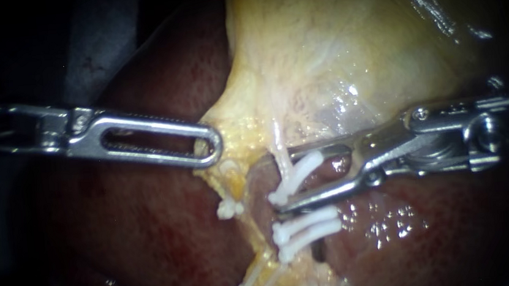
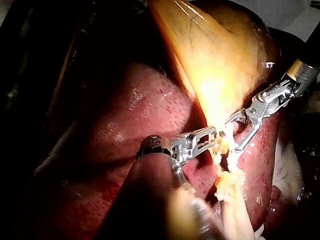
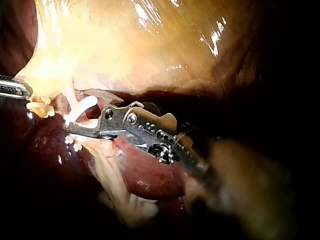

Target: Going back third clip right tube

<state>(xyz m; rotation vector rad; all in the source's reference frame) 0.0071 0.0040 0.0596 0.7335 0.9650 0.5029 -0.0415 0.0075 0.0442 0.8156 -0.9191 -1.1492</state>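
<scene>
Liver (image 1: 153, 244) is recorded as the dark red ground of the endoscope view, with the pale yellow gallbladder (image 1: 332, 44) filling the upper middle. The left instrument (image 1: 206, 147) comes in from the left. Its slotted jaws lie one upon the other and are closed on the yellow fringe at the gallbladder's lower end, and tissue is visible through the slot at the tip. The right instrument (image 1: 286, 179) comes in from the right. Its jaws stand apart with a clear gap and nothing is gripped. The right tube (image 1: 280, 150), a pale strand descending from the gallbladder, is crossed by three white clips. The upper clip (image 1: 297, 173) is seated across this tube and lies tilted in the gap between the parted jaws; whether it touches either jaw cannot be told. The two lower clips (image 1: 307, 220) are set close together on the same tube, just beneath the lower jaw. A further white clip (image 1: 228, 208) is noted on the yellow strand below the left instrument's tip. In the right wrist view the upper clip is likewise seen between the spread jaws.
</scene>
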